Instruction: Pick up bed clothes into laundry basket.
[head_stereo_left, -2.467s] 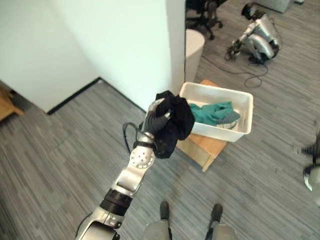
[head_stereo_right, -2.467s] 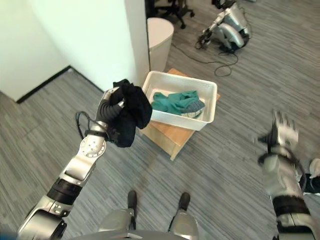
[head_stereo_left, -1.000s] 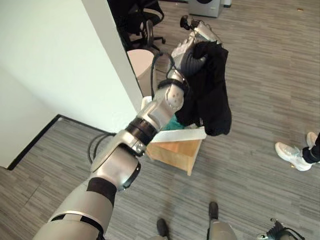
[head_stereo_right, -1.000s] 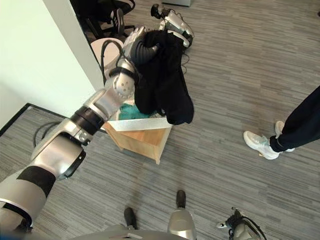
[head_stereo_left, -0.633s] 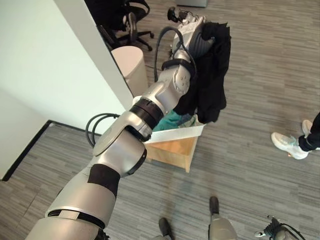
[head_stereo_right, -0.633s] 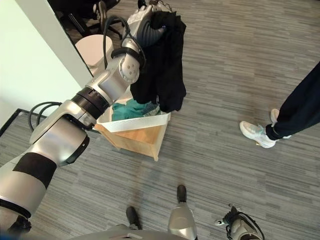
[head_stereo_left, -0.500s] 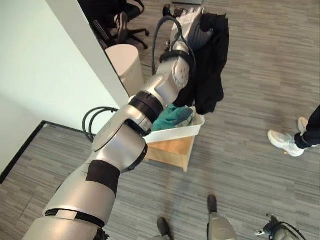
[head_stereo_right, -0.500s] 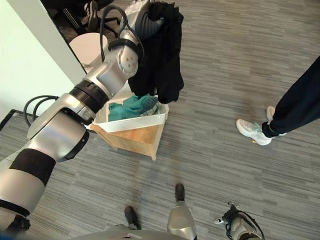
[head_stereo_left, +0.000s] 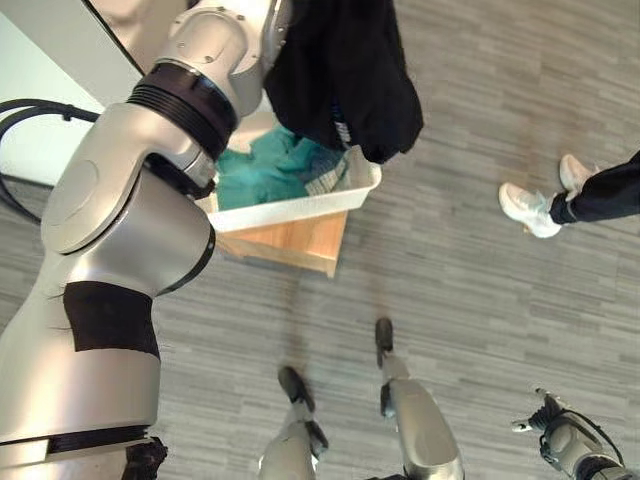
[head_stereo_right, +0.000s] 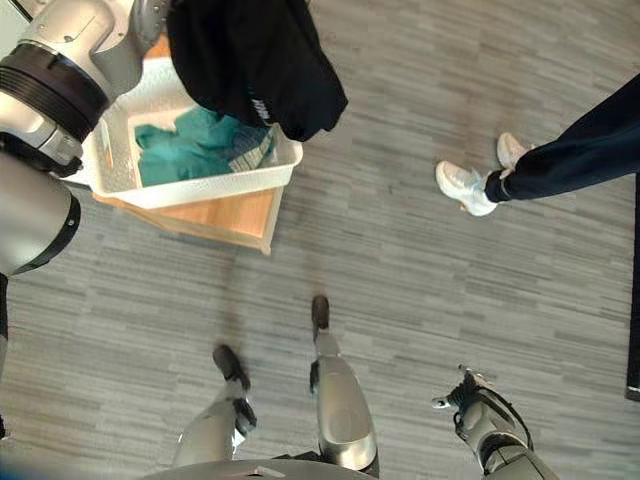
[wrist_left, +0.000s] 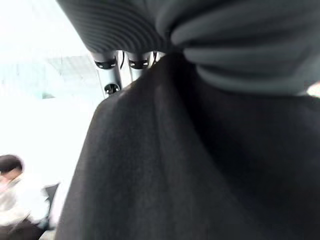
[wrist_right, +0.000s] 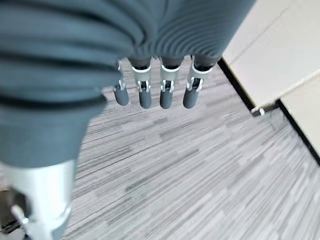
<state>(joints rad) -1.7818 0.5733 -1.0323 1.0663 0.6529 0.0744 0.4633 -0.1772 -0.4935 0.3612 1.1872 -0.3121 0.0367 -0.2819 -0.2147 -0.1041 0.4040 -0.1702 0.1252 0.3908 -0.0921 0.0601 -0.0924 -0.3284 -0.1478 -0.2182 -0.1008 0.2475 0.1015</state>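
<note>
The left hand (wrist_left: 125, 65) grips a black cloth garment (head_stereo_left: 345, 75) hanging over the white plastic laundry basket's (head_stereo_left: 300, 205) three o'clock rim. Released here, it could slip outside. The right hand (wrist_right: 155, 92) hangs open.

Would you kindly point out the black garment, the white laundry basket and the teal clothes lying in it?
black garment (head_stereo_left: 345, 70), left eye view, middle of the hanging cloth.
white laundry basket (head_stereo_right: 200, 186), right eye view, near side wall.
teal clothes (head_stereo_right: 175, 150), right eye view, middle of the pile.
</note>
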